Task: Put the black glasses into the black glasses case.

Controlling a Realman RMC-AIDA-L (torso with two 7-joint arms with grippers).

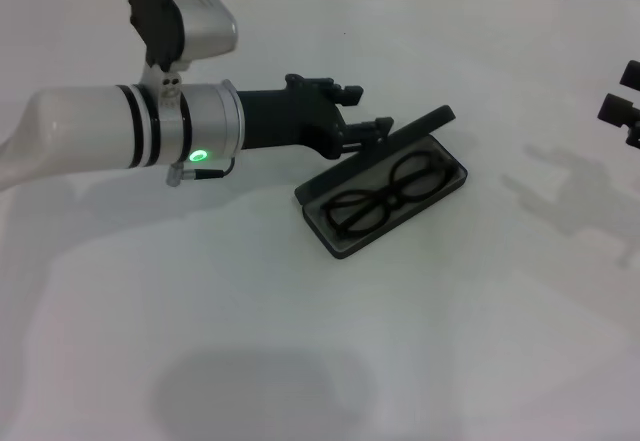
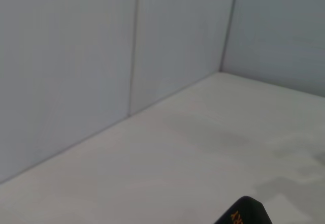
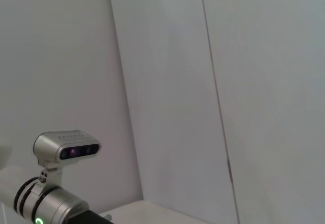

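The black glasses point(image 1: 386, 197) lie folded flat inside the grey-lined tray of the black glasses case point(image 1: 342, 243), in the middle of the white table in the head view. The case lid point(image 1: 425, 125) stands half raised behind the tray. My left gripper point(image 1: 368, 109) is at the lid's back edge, fingers apart, one fingertip point(image 1: 384, 124) against the lid. A lid corner with orange lettering point(image 2: 245, 213) shows in the left wrist view. My right gripper point(image 1: 622, 101) is parked at the far right edge.
The white table point(image 1: 300, 341) extends all around the case. A white panelled wall point(image 2: 76, 56) runs along the table's back. The right wrist view shows the wall, a bit of the table and part of the left arm with its wrist camera point(image 3: 66, 150).
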